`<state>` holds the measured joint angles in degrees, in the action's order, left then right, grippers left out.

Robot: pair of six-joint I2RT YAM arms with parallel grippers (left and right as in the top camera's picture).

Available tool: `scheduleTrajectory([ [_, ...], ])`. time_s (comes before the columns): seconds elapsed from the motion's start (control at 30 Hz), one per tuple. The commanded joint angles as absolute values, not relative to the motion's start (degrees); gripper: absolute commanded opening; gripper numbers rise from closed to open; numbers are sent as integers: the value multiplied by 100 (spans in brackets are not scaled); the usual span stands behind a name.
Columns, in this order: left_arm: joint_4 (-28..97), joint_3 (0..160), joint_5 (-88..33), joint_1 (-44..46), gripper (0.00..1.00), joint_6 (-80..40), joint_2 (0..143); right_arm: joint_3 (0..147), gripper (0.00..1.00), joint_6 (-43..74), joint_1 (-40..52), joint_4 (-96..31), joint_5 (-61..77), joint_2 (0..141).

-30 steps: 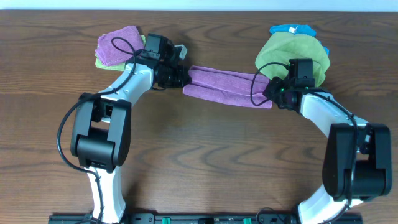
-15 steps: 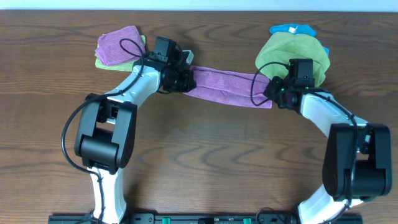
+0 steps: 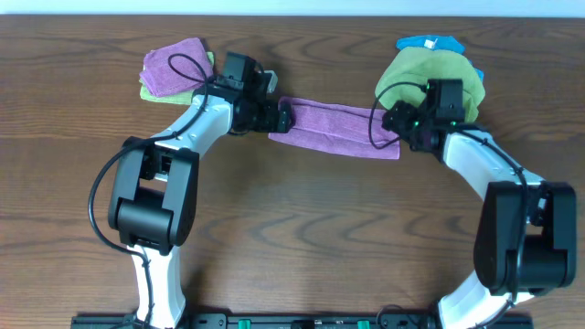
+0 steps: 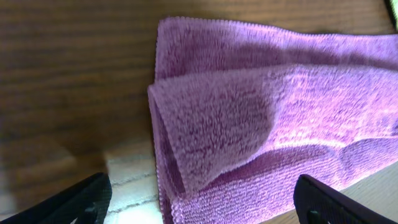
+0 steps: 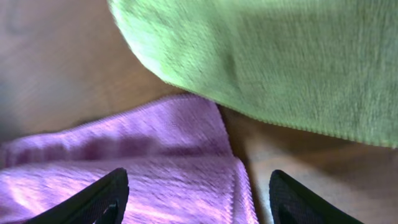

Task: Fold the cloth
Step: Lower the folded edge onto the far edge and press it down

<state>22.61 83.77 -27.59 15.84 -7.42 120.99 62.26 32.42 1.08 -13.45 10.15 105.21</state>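
Note:
The cloth [image 3: 338, 128] is a mauve-purple towel lying as a long folded strip across the back middle of the table. My left gripper [image 3: 281, 119] stands open over its left end. In the left wrist view the cloth [image 4: 280, 106] shows a loose folded layer on top, and the left gripper [image 4: 205, 205] has its fingers wide apart on either side of the end. My right gripper [image 3: 396, 124] is open over the right end. In the right wrist view the cloth [image 5: 155, 168] lies flat between the spread fingers of the right gripper [image 5: 199, 202].
An olive-green towel [image 3: 430, 78] lies bunched just behind the right gripper, also seen close up as the green towel [image 5: 280, 56]. A bright blue cloth [image 3: 428, 42] peeks out behind it. At the back left a second purple cloth [image 3: 174, 66] rests on a green one.
Both grippers were shut on the cloth's ends and have opened, letting the ends go. The left gripper has shifted slightly right; the strip lies on the table.

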Motion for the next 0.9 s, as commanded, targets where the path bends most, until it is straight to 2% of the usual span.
scheduleTrajectory([
  [0.0, 2353, 8807, -2731, 1531, 95, -681, 12123, 6709, 74, 2950, 152, -1636, 1039, 10512],
  [0.23, 3312, 9500, -3227, 1520, 95, -259, 12097, 7341, 66, 2497, 154, -3022, 698, 10407],
  [0.4, 3404, 9498, -4049, 1498, 97, -126, 12097, 7338, 61, 2329, 158, -3441, 412, 10200],
  [0.43, 3358, 9498, -4029, 1498, 91, -121, 12097, 7338, 55, 2324, 167, -3489, 410, 10158],
  [0.5, 3312, 9498, -4005, 1498, 58, -123, 12097, 7338, 41, 2307, 189, -3498, 410, 10147],
  [0.53, 3288, 9500, -4007, 1498, 39, -123, 12097, 7338, 30, 2305, 211, -3498, 410, 10147],
  [0.57, 3273, 9500, -4005, 1498, 14, -128, 12097, 7338, 15, 2307, 235, -3492, 408, 10147],
  [0.6, 3275, 9500, -4005, 1498, 6, -128, 12097, 7338, 2, 2307, 261, -3474, 410, 10147],
  [0.7, 3312, 9500, -3876, 1498, 6, -224, 12097, 7338, 2, 2305, 377, -3437, 397, 10147],
  [0.87, 3638, 9498, -2904, 1503, 6, -410, 12097, 7338, 2, 2193, 598, -3428, 191, 10149],
])
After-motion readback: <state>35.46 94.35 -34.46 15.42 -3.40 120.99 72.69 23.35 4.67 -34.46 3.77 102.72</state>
